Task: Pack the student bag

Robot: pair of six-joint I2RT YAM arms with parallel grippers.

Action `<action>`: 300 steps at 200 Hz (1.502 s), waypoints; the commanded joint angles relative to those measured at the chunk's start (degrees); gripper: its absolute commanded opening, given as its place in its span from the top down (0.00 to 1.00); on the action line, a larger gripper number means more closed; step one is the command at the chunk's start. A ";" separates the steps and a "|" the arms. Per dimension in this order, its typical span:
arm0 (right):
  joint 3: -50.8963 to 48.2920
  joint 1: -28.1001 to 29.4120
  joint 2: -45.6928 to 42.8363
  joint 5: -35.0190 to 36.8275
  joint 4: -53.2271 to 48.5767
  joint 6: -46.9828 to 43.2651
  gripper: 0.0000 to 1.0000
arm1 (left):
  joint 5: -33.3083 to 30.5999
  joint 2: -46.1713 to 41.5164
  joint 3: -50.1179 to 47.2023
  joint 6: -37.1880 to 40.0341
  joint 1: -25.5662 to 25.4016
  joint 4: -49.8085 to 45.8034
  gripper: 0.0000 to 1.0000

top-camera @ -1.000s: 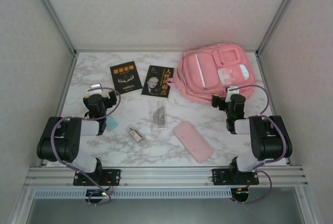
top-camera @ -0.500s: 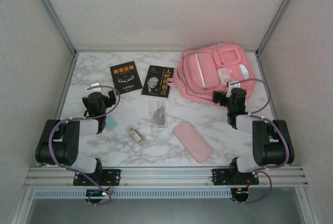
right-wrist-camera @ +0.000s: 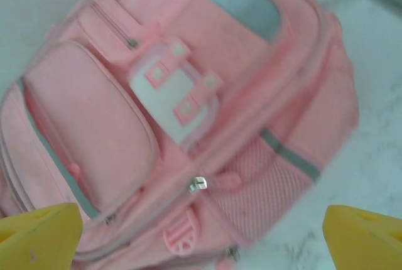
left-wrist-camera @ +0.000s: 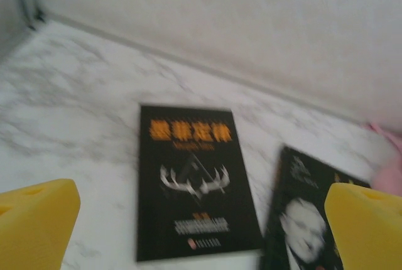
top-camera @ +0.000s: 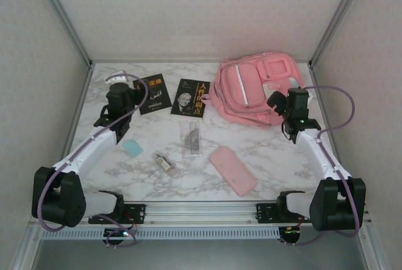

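**student bag: handling properties and grasp points**

the student bag is lying at the far right of the desk, front pockets facing up. the right end effector is hovering just beside its right edge with its fingers spread wide apart and holding nothing. the left end effector is hanging over the far left of the desk above a black book, its fingers likewise apart and empty.

judged from the fabric, the bag is soft and probably light, as it is looking flat and unfilled. it is likely to sag, fold and slide on the smooth marble surface rather than lift as one stiff body. the padded pocket panels are offering little to pinch.

recommended hold points:
- the small metal zipper pull, for opening a compartment; it is a narrow target and is needing a precise close.
- a raised seam or trim edge near the mesh side pocket, for bracing the bag against sliding.

whether the main compartment is open or zipped cannot be told.
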 commanded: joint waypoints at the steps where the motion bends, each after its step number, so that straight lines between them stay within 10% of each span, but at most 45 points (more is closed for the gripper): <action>1: -1.32 -1.53 -1.19 -5.23 -5.10 8.82 0.01 | 2.24 -0.29 -0.68 -7.50 -3.25 -5.78 0.00; 35: -0.42 -6.33 5.53 -18.13 -0.42 11.62 0.01 | 5.40 1.98 -3.82 -15.33 -10.13 -3.11 0.00; 129: 4.10 -13.39 23.38 -24.23 7.38 15.28 0.13 | 8.34 11.92 -0.60 -16.17 -28.02 -1.93 0.00; 174: 6.61 -13.81 29.91 -25.67 10.01 16.32 0.31 | 11.43 13.56 -0.39 -14.61 -30.51 0.15 0.00; 235: 7.39 -14.16 31.55 -32.04 12.85 17.69 1.00 | 13.46 13.69 0.49 -8.95 -32.24 2.32 0.02; 300: 10.05 -8.16 19.58 -35.78 5.90 15.38 1.00 | 26.21 23.34 12.13 3.13 -34.50 -0.54 0.10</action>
